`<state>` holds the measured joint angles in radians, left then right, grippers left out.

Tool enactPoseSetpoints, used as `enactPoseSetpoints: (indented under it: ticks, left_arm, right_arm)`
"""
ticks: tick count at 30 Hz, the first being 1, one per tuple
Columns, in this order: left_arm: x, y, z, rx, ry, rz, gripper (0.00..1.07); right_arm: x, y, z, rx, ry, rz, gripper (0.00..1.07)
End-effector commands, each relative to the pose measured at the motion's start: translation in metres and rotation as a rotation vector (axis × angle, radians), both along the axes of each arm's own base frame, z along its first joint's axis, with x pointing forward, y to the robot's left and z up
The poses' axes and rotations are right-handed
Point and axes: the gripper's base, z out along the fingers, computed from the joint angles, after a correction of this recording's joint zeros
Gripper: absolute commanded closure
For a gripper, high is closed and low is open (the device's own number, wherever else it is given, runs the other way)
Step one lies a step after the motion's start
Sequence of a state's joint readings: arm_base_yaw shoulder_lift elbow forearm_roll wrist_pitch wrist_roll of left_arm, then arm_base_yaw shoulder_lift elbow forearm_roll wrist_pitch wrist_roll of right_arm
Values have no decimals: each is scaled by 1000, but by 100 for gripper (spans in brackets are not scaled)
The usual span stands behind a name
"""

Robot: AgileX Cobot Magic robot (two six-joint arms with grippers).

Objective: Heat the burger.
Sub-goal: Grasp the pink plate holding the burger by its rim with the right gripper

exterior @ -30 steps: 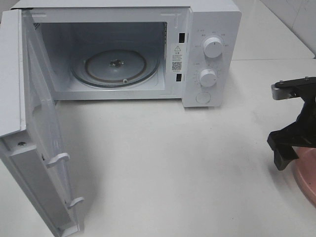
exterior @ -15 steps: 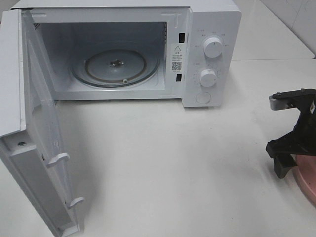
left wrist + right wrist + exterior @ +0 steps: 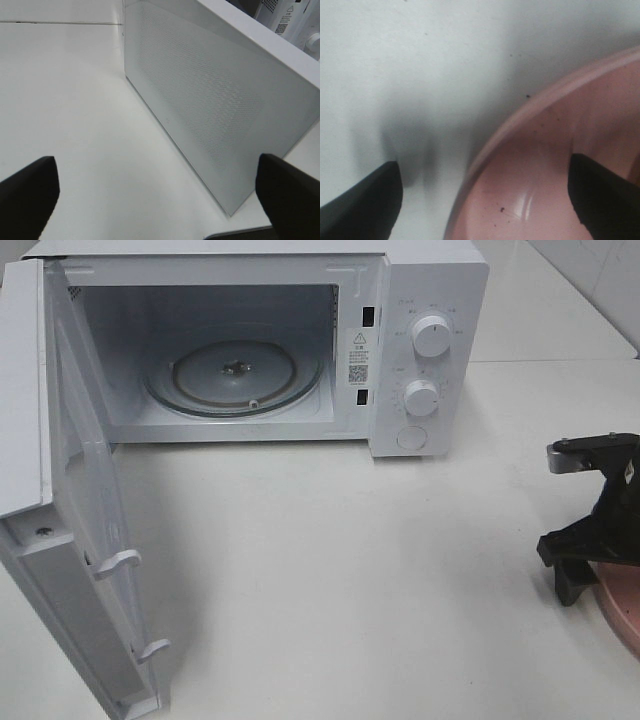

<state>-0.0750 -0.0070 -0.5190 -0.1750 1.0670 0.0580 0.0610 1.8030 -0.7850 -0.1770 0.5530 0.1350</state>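
A plain white table (image 3: 330,560) with a faint sheen spreads out from the right gripper (image 3: 580,575) toward the middle of the scene. The light on it is even, and the shadows are soft and grey. Beyond the gripper a thin dark seam (image 3: 560,361) crosses the tabletop, and past it in the far corner are pale tiles (image 3: 605,275) with fine grout lines, wall or floor unclear.

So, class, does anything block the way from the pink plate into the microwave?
Nothing visible does. The door stands wide open, the glass turntable is bare, and the table between plate and microwave holds nothing. The burger itself is out of view.
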Motion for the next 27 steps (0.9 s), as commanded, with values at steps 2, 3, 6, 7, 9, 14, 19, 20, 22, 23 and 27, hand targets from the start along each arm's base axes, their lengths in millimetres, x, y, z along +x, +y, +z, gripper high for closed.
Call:
enactPoseSetpoints:
  ticks: [2,3,6,7,9,14,19,20,22,23,27]
  left_arm:
    - [-2,0,-1,-2,-13,0,6]
    - [-2,0,-1,-2,-13,0,6]
    - [-2,0,-1,-2,-13,0,6]
    - [-2,0,-1,-2,-13,0,6]
    - [-2,0,-1,-2,-13,0,6]
    - [-2,0,-1,-2,-13,0,6]
    - [-2,0,-1,-2,-13,0,6]
    - [-2,0,-1,-2,-13,0,6]
    - [-2,0,-1,-2,-13,0,6]
    - [-2,0,-1,-2,-13,0,6]
    - [-2,0,-1,-2,-13,0,6]
  right_arm:
    - [-5,-4,-5,3,10,-3,24]
    - [-5,-4,-5,3,10,-3,24]
    - [-5,-4,-6,6,-2,-1,25]
    - [-6,-4,-7,7,-1,-1,25]
    - [-7,-4,-7,7,0,0,26]
    - [-7,-4,-7,7,-1,1,27]
    - [-9,-4,-9,8,-2,2,28]
    - [-10,-4,-10,9,0,2,29]
    - [-12,-4,-11,9,4,2,29]
    - [-13,-4,-12,9,7,3,29]
    - [-14,-4,-14,9,24,-1,31]
